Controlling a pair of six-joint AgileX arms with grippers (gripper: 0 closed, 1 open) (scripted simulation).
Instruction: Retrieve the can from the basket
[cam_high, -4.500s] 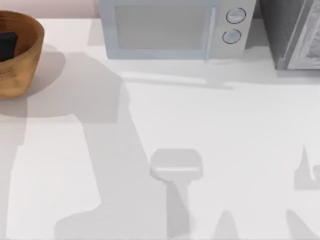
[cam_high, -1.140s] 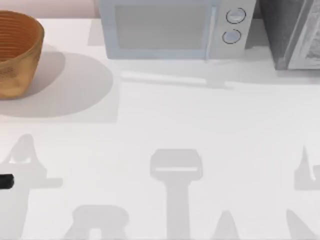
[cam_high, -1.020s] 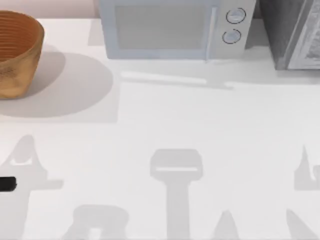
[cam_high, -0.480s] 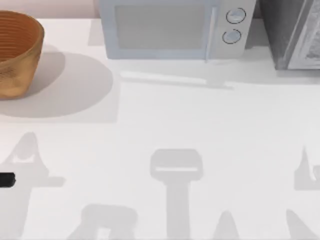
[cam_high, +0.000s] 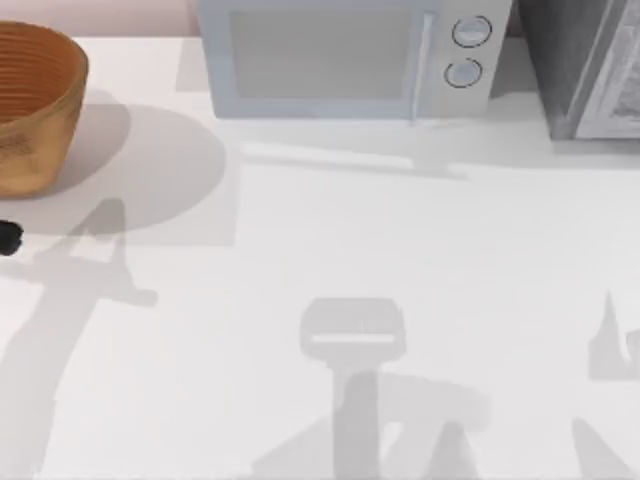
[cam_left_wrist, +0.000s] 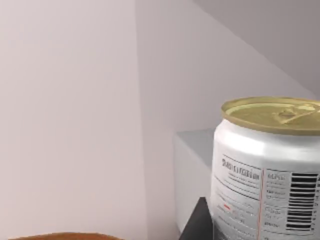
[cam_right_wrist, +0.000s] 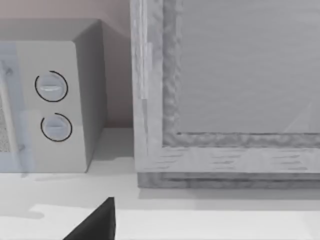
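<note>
- While the basket (cam_high: 35, 105) sits unchanged at the table's far left, the left gripper (cam_high: 6, 238) has moved up beside it.
- Left fingers (cam_left_wrist: 197, 225) clamp the can (cam_left_wrist: 267, 170); right gripper's state: cannot tell.

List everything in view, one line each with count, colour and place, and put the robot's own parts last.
basket: one, orange-brown, far left corner of the table.
can: one, white side with a gold top, close to the left wrist camera.
microwave: one, grey-white, back of the table, middle.
cabinet: one, grey, back right corner.
table: one, white, under everything.
left gripper: one, black, at the table's left edge just in front of the basket.
right gripper: one, black, near the microwave and cabinet.
</note>
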